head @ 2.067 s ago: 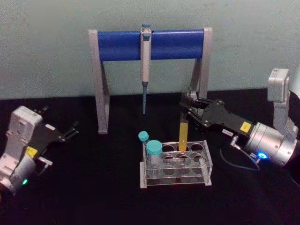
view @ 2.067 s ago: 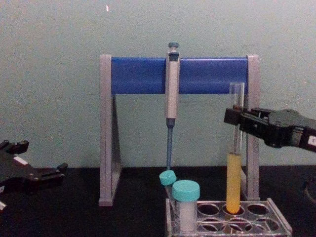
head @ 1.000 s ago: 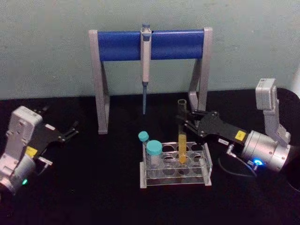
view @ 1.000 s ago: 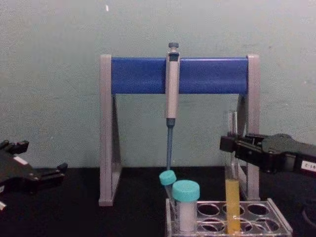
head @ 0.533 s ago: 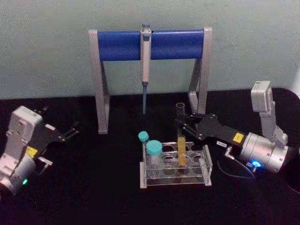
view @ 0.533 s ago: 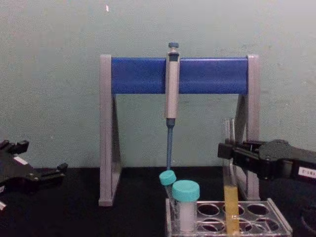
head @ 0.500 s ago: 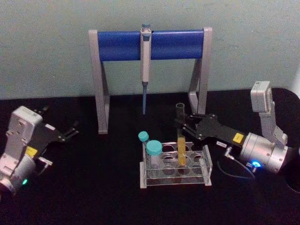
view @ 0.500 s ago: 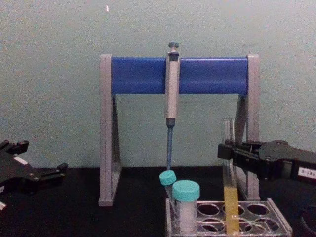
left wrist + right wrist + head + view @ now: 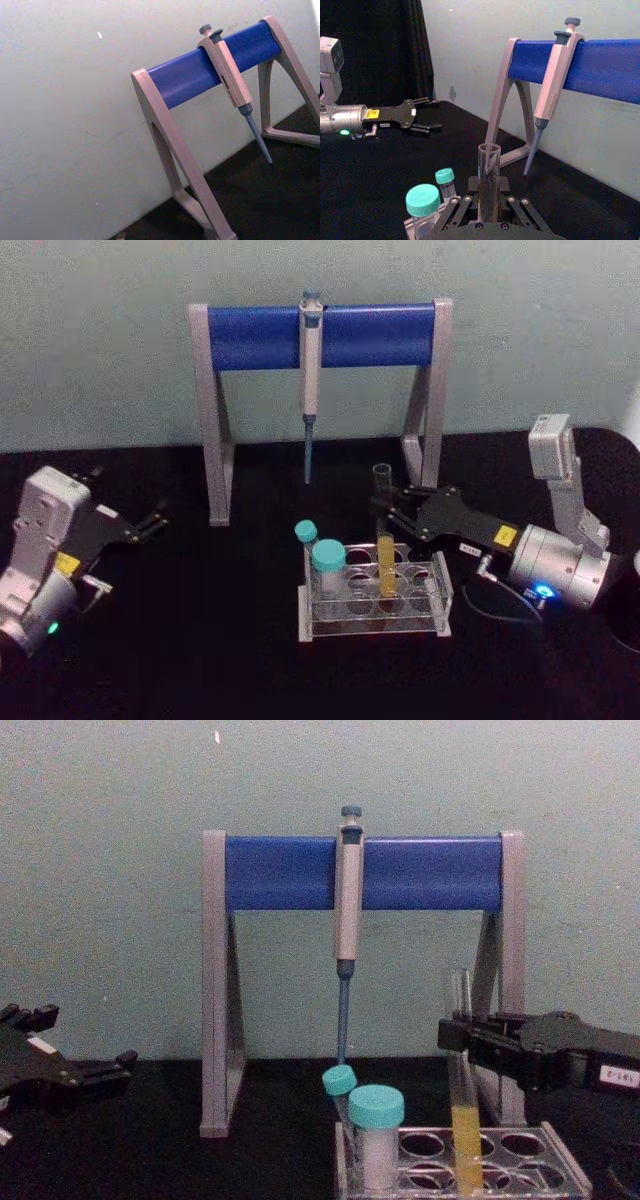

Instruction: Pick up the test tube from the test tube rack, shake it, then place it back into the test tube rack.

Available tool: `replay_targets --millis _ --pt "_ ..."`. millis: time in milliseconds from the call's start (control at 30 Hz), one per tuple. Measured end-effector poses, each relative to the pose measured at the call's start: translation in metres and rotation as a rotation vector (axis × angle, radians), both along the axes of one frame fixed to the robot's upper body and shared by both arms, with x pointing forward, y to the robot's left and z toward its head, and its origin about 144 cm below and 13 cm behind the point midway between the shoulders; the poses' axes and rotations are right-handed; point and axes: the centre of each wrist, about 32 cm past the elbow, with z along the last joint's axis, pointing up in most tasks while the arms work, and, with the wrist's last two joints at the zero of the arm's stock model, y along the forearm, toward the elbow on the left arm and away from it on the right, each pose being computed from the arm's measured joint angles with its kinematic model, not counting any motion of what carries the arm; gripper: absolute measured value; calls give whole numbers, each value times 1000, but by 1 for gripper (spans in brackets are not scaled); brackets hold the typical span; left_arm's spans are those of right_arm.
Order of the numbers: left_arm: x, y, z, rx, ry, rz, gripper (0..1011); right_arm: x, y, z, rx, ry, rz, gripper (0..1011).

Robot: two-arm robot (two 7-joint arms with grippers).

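The test tube (image 9: 383,540) is a long clear tube with yellow liquid in its lower part. It stands nearly upright with its lower end down in a middle hole of the clear test tube rack (image 9: 422,586). My right gripper (image 9: 388,510) reaches in from the right and is shut on the tube's upper glass, above the liquid. The chest view shows the tube (image 9: 463,1125), the right gripper (image 9: 456,1032) and the rack (image 9: 500,1161). In the right wrist view the tube (image 9: 488,167) rises between the fingers. My left gripper (image 9: 152,519) is parked open at the far left.
Two teal-capped tubes (image 9: 327,562) stand in the rack's left end. Behind the rack stands a grey-and-blue stand (image 9: 325,335) with a pipette (image 9: 310,380) hanging from its bar. The table is black, with free room in front and to the left of the rack.
My right gripper has come down and slightly nearer with the test tube, sinking its lower end deeper into the rack. The left arm has not moved.
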Motion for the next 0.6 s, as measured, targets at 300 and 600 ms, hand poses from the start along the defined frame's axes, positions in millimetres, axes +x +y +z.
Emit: replay_targets --millis 300,600 --pt "0 0 0 0 0 0 1001 0 0 0 -6 11 6 233" --pt "0 0 0 0 0 0 1001 0 1 0 -13 9 4 233"
